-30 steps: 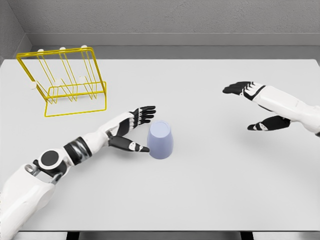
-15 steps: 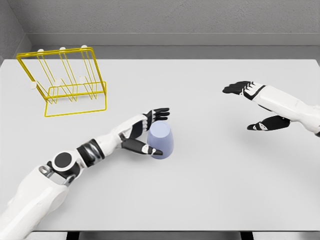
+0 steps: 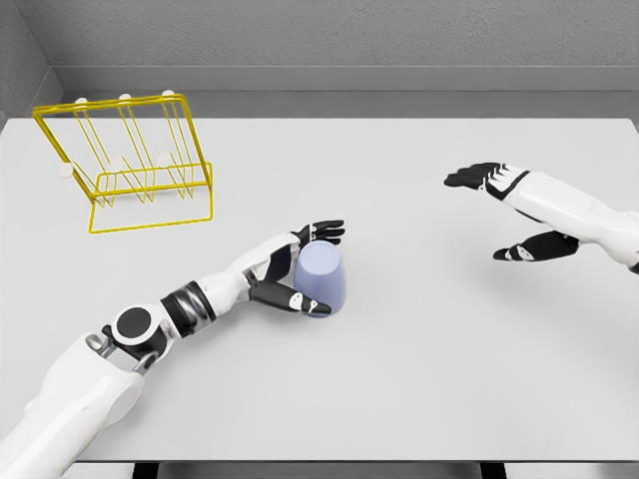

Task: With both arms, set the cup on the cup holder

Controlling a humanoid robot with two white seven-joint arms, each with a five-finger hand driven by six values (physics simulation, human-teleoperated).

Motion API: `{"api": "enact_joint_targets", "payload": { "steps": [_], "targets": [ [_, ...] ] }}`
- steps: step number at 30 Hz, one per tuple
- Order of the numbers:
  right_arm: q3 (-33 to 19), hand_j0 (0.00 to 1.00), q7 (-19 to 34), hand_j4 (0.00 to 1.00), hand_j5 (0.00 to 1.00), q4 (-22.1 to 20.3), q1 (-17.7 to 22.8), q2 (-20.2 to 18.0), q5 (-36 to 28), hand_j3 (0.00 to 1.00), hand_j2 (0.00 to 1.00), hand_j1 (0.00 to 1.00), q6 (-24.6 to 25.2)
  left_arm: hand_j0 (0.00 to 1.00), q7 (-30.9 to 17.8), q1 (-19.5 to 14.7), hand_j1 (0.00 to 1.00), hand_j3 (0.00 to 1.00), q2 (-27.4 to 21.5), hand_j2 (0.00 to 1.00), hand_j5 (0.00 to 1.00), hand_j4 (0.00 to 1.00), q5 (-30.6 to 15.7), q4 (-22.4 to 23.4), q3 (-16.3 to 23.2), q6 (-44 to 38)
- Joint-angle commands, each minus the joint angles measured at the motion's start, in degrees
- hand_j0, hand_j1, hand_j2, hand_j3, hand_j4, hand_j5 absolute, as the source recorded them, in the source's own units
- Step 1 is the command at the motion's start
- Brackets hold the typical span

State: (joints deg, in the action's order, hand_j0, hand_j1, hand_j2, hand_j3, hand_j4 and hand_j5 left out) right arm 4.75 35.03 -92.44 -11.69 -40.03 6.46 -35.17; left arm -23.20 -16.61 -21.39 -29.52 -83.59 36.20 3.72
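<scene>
Now left hand (image 3: pixel 296 267) wraps the lavender cup (image 3: pixel 321 278).

Lavender cup (image 3: pixel 322 278), yellow wire cup holder (image 3: pixel 130 165), light grey table (image 3: pixel 399 379).

I see a pale grey counter (image 3: pixel 419 379) filling most of my view, with a rough grey wall (image 3: pixel 349 35) behind it under flat, even light.
</scene>
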Motion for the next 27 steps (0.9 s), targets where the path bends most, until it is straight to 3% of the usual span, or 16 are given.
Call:
{"api": "enact_joint_targets", "payload": {
  "steps": [1, 6, 10, 13, 27],
  "targets": [
    [-0.01, 1.00, -0.03, 1.00, 1.00, -0.02, 0.00, -0.05, -0.48, 1.00, 1.00, 1.00, 0.17, 1.00, -0.09, 0.00, 1.00, 1.00, 0.29, 1.00, 1.00, 1.00, -0.27, 0.19, 0.01, -0.03],
    [0.08, 1.00, -0.03, 1.00, 1.00, -0.02, 0.00, 0.04, -0.48, 1.00, 1.00, 1.00, 0.17, 1.00, 0.00, 0.00, 1.00, 1.00, 0.47, 1.00, 1.00, 1.00, -0.27, 0.45, 0.01, -1.70],
    [0.00, 1.00, -0.03, 1.00, 1.00, -0.02, 0.00, -0.05, -0.57, 1.00, 1.00, 1.00, 0.17, 0.73, 0.09, 0.26, 0.73, 0.73, 1.17, 0.73, 0.73, 0.73, -0.45, 0.54, -0.08, -1.61],
    [0.08, 1.00, -0.03, 1.00, 1.00, -0.02, 0.00, -0.05, -0.57, 1.00, 1.00, 1.00, 0.17, 0.60, 0.26, 0.09, 0.60, 0.60, 1.17, 0.60, 0.60, 0.60, -0.45, 0.45, -0.17, -1.52],
    [0.08, 1.00, -0.03, 1.00, 1.00, -0.11, 0.00, 0.04, -0.57, 1.00, 1.00, 1.00, 0.17, 0.58, 0.35, -0.09, 0.58, 0.58, 1.09, 0.58, 0.58, 0.58, -0.98, -0.69, -1.31, -1.34]
  ]
}}
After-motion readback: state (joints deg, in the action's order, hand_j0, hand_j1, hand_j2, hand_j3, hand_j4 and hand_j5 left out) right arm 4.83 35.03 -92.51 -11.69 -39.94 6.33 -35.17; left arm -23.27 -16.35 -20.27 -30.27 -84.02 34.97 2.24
